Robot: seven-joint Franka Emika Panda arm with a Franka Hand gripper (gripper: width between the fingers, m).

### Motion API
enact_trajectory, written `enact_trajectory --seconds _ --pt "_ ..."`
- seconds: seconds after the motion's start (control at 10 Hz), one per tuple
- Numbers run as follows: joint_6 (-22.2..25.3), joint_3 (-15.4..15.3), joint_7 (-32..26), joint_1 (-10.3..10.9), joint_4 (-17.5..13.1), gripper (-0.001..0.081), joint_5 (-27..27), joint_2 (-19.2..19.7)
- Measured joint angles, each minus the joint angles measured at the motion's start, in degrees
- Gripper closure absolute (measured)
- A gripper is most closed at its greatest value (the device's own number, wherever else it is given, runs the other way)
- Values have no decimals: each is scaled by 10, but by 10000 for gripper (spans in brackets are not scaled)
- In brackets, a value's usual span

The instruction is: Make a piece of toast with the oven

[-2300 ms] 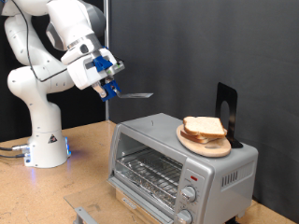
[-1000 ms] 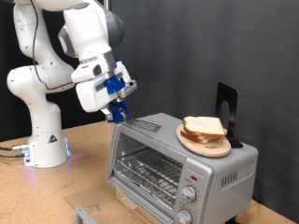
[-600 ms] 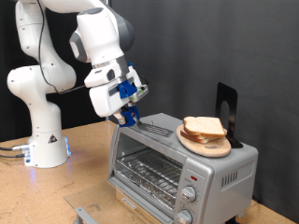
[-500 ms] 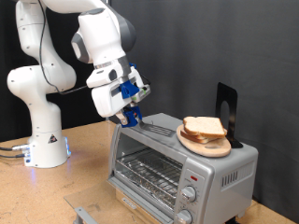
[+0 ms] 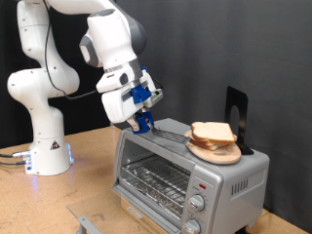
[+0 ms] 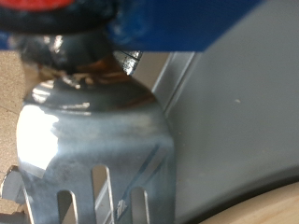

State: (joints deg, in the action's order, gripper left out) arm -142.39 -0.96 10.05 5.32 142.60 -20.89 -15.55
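Observation:
The pieces of toast (image 5: 213,133) lie on a round wooden plate (image 5: 216,152) on top of the silver oven (image 5: 166,174), whose glass door is open. My gripper (image 5: 143,119) hangs over the oven's top at the exterior view's left end. It is shut on the handle of a slotted metal spatula (image 5: 172,135). The blade lies low over the oven top and points at the plate, just short of it. In the wrist view the shiny blade (image 6: 93,154) fills the frame, with the grey oven top (image 6: 243,103) beside it and the plate's rim (image 6: 276,207) at the corner.
A black stand (image 5: 236,115) rises behind the plate on the oven. The oven has two round knobs (image 5: 200,204) and a red mark on its front. The robot's white base (image 5: 47,146) stands on the wooden table at the exterior view's left. The handle of the oven's open door shows at the table's front.
My gripper has moved down and towards the exterior view's right with the spatula. The blade has gone from mid-air beside the oven to low over its top, near the plate.

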Motion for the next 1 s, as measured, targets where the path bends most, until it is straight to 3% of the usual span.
enact_trajectory --seconds 1.0 --pt "-8 -4 -24 2 -9 373 -37 -9"
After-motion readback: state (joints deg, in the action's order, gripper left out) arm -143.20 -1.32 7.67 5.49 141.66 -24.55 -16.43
